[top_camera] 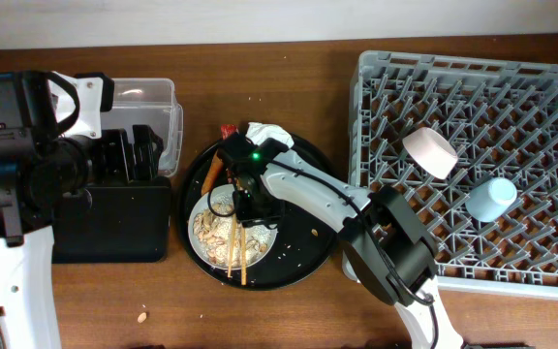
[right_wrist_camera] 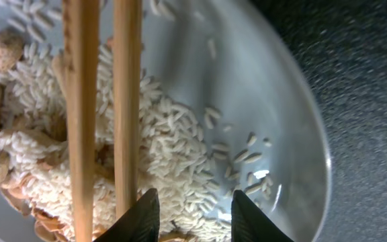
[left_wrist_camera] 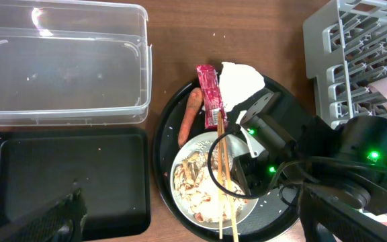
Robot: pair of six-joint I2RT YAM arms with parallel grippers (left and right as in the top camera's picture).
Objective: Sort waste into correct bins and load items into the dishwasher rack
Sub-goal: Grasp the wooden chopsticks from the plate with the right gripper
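The white dish sits on the round black tray. It holds rice scraps and the wooden chopsticks, which lie across it. My right gripper is open and empty, low over the rice, just right of the chopsticks; it also shows in the overhead view. The white napkin, red wrapper and orange food piece lie at the tray's far side. My left gripper is open high above the front part of the clear tub.
The grey dishwasher rack stands at the right. It holds the white bowl and the light-blue cup. Loose rice grains dot the round tray. A small crumb lies on the table near the front.
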